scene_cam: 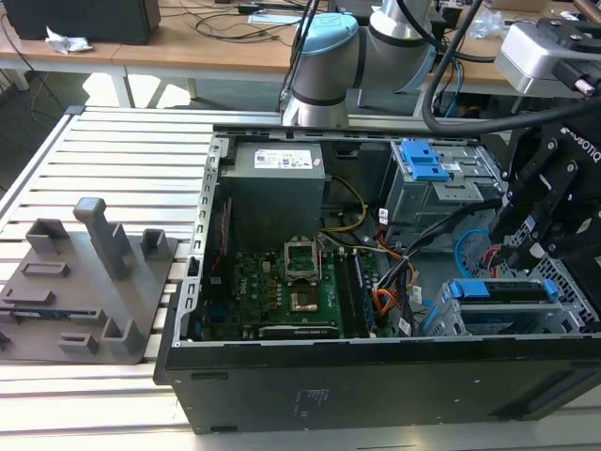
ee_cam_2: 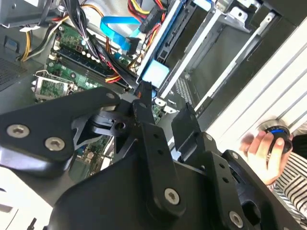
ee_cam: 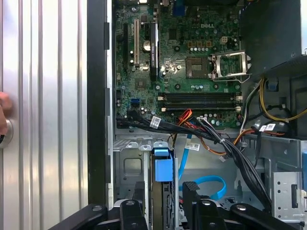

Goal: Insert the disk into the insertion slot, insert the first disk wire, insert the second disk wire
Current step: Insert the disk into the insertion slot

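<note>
The disk (scene_cam: 498, 290), in its bright blue carrier, stands on edge inside the insertion slot (scene_cam: 575, 287), the low grey cage at the case's near corner on the exterior view's right. My black gripper (scene_cam: 518, 246) hangs just above it, open, with one finger on either side of the disk's blue end (ee_cam: 163, 165) and a gap showing on both sides. In the second wrist view the gripper (ee_cam_2: 164, 101) sits short of the blue carrier end (ee_cam_2: 156, 72). A loose blue flat wire (ee_cam: 206, 184) curls beside the cage, along with bundled black, red and orange wires (ee_cam: 211, 136).
The taller grey cage with a blue latch (scene_cam: 423, 162) stands behind the slot. The motherboard (scene_cam: 282, 287) and power supply (scene_cam: 274, 193) fill the open case. A grey fixture (scene_cam: 84, 277) lies on the slatted table (scene_cam: 122, 160). A person's hand (ee_cam_2: 266, 151) rests on a button outside the case.
</note>
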You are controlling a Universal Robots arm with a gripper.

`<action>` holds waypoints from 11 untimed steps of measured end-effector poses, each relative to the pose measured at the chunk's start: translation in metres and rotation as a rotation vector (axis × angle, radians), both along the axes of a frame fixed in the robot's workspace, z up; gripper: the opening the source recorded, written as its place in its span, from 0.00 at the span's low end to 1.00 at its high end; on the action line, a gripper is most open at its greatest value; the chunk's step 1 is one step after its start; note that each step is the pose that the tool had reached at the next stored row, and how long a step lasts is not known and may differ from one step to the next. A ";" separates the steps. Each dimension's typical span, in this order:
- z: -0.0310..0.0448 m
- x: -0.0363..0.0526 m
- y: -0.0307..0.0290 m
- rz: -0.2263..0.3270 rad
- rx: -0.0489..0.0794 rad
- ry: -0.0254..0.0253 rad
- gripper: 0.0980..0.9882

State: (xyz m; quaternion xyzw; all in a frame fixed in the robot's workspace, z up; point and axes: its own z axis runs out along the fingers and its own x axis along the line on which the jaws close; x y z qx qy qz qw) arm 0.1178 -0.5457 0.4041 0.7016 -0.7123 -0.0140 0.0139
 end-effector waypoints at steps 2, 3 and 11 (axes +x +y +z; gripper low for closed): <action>0.0000 0.0000 0.0000 0.000 0.000 0.0000 0.39; -0.0001 0.0000 0.0000 0.000 0.000 0.0000 0.37; -0.0003 0.0000 0.0000 0.000 0.000 0.0000 0.01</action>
